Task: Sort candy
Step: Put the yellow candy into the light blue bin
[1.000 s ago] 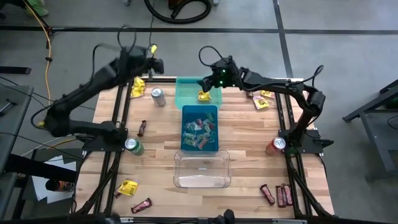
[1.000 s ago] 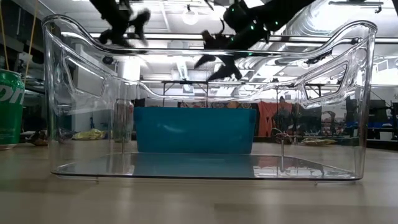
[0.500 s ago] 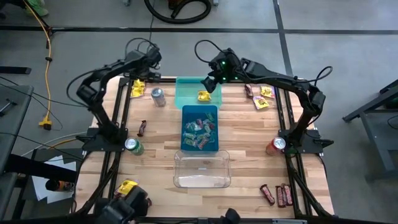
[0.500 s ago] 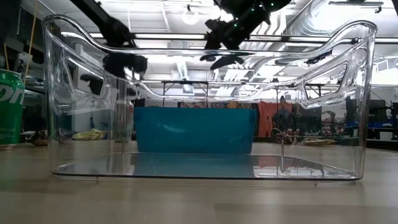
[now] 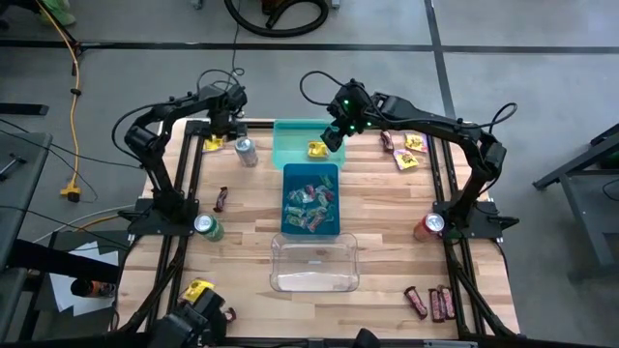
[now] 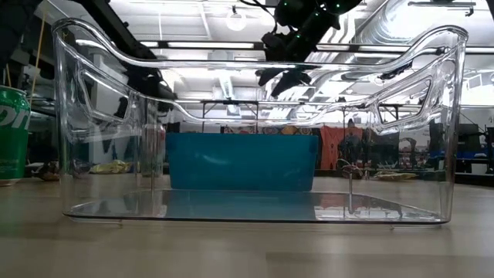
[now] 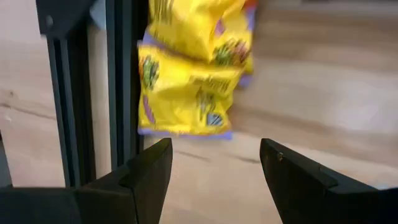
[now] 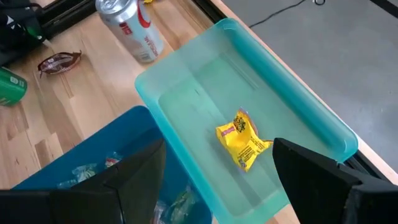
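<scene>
Two yellow candy packets (image 7: 193, 81) lie overlapping on the wood by the black frame rail, at the table's far left corner (image 5: 214, 141). My left gripper (image 7: 214, 177) hangs open just above them, touching nothing. My right gripper (image 8: 217, 180) is open and empty above the teal bin (image 5: 290, 145), where one yellow packet (image 8: 244, 142) lies flat on the floor. The blue bin (image 5: 310, 198) holds mixed green, pink and red sweets. More yellow packets (image 5: 410, 155) and dark bars (image 5: 430, 303) lie scattered on the table.
A clear bin (image 5: 314, 263) stands nearest the near edge, in line with the blue and teal bins. A silver can (image 5: 246, 151) stands beside the teal bin, a green can (image 5: 207, 227) at the left and a red can (image 5: 427, 226) at the right. Black frame rails (image 7: 121, 93) run along both sides.
My left arm has swung around, and its gripper has come down toward the yellow packets at the far left corner. My right gripper has stayed open over the teal bin. The packet in the bin has not moved.
</scene>
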You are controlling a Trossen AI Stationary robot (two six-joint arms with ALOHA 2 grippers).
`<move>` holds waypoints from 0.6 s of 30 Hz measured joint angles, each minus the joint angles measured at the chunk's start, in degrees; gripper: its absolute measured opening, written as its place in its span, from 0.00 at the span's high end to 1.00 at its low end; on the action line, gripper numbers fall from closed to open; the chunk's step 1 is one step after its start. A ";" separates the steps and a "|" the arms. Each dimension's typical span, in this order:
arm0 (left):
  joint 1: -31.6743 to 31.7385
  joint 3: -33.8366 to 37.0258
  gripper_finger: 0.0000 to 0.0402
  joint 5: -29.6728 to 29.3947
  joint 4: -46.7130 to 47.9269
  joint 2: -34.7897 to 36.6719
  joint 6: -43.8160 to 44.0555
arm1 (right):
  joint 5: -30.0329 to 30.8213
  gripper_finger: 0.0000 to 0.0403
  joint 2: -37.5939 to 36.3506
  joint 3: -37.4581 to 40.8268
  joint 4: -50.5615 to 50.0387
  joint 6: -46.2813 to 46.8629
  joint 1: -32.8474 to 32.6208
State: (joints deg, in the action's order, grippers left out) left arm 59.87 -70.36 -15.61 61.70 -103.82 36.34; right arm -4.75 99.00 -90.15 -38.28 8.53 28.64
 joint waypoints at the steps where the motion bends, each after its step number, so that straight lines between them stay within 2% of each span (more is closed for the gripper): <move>1: 0.18 1.36 0.43 -0.12 -0.87 0.45 0.19 | 0.02 0.28 0.00 0.00 0.00 0.20 0.00; 10: 0.47 5.88 0.43 -1.02 -9.74 0.89 2.62 | 0.02 0.28 0.00 0.02 0.35 1.71 -0.17; 15: -0.01 7.45 0.43 -4.75 -13.58 0.87 5.40 | 0.24 0.28 0.00 0.02 0.37 2.37 -0.53; 18: -0.32 8.05 0.44 -5.02 -14.44 0.87 7.21 | 0.69 0.28 0.00 0.02 0.37 3.13 -1.01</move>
State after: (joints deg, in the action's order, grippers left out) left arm 59.55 -62.31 -20.63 47.26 -102.96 43.54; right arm -4.06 99.00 -90.13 -37.91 11.67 27.63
